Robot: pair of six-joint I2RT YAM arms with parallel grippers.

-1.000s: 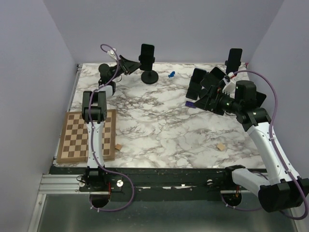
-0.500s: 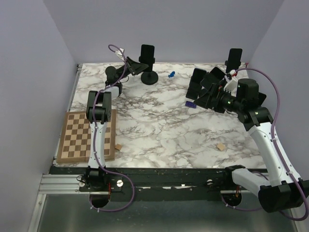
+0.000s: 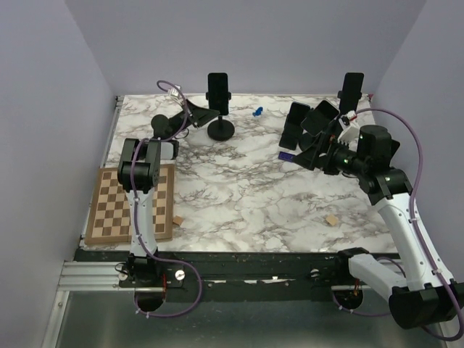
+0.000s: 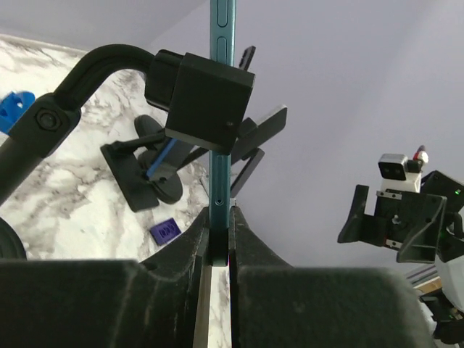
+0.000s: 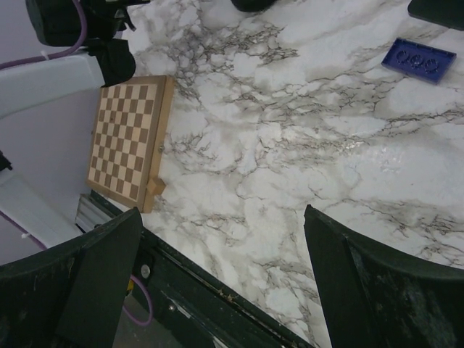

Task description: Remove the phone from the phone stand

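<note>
Over the last second the left gripper [image 4: 219, 233] has narrowed from wide to a close pinch, and in the left wrist view its fingers [image 4: 190, 250] now press both faces of the phone [image 4: 220, 29] at its lower edge. The phone remains upright in the clamp [image 4: 206, 101] of the phone stand [image 3: 221, 130] at the rear left of the table [image 3: 246, 196]. The stand base sits slightly nearer the arms than it did a moment ago, which suggests it is light and may follow any pull. The grasp step appears complete; extraction is not yet done. The right gripper [image 5: 225, 239] stays wide apart and holds nothing.
</note>
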